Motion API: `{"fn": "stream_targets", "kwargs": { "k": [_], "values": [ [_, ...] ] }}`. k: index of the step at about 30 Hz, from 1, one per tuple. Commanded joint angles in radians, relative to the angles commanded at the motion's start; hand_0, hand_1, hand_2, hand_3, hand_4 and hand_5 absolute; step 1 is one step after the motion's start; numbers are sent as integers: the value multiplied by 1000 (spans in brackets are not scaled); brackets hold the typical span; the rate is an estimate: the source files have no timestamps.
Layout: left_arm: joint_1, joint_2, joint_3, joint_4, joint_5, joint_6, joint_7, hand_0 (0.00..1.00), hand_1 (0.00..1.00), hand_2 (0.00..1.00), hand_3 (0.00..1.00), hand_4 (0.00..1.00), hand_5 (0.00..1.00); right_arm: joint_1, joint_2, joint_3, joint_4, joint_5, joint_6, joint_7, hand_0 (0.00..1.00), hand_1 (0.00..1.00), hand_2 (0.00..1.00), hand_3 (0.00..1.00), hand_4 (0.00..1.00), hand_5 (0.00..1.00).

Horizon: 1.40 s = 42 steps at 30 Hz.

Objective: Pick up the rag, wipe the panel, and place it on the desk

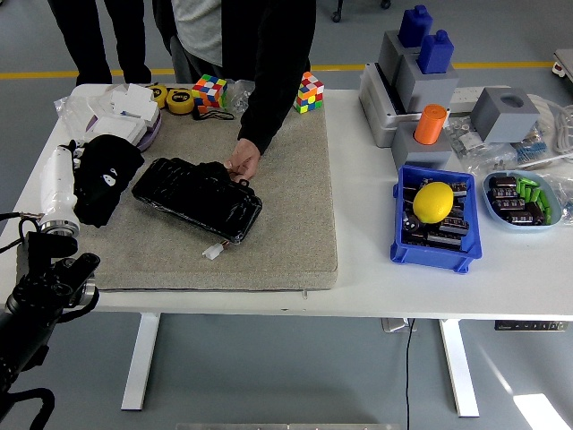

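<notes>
Since the black rag point(106, 175) is off the black panel point(199, 195) and held up at the panel's left side, the wiping looks done, and the step now seems to be putting the rag down. The white table point(358, 269) carries a big grey mat point(286, 215), and the panel lies on that mat. A person stands on the far side of the panel, and the person's hand point(243, 159) holds the panel's far edge. The robot's left hand point(89, 179) is just left of the panel. Its fingers are curled tight around the rag, which hangs down bunched over the mat's left edge. The right hand is not in the picture.

Next, the left hand would need to go down to a bare spot left of the panel, near the mat's edge. Then the fingers would need to let go, so the rag stays flat on the table and does not slide off.
</notes>
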Motion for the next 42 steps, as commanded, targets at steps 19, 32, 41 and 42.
{"fn": "stream_targets", "kwargs": {
  "k": [19, 32, 41, 42],
  "values": [
    [38, 8, -20, 10, 96, -10, 94, 831, 885, 933, 926, 998, 392, 0, 0, -9, 4, 8, 2, 0, 533, 563, 492, 523, 898, 359],
    [126, 30, -43, -196, -38, -76, 33, 900, 983, 998, 998, 998, 616, 1, 1, -11, 5, 10, 3, 0, 536, 560, 492, 523, 898, 359],
    [239, 0, -181, -434, -298, -144, -193, 654, 787, 832, 805, 998, 573, 1, 1, -10, 1, 6, 2, 0, 536, 562, 492, 523, 899, 359],
    [251, -5, -202, -447, -296, -165, -199, 504, 617, 649, 643, 913, 398, 1, 1, -11, 0, 6, 2, 0, 536, 563, 492, 523, 899, 359]
  ]
}}
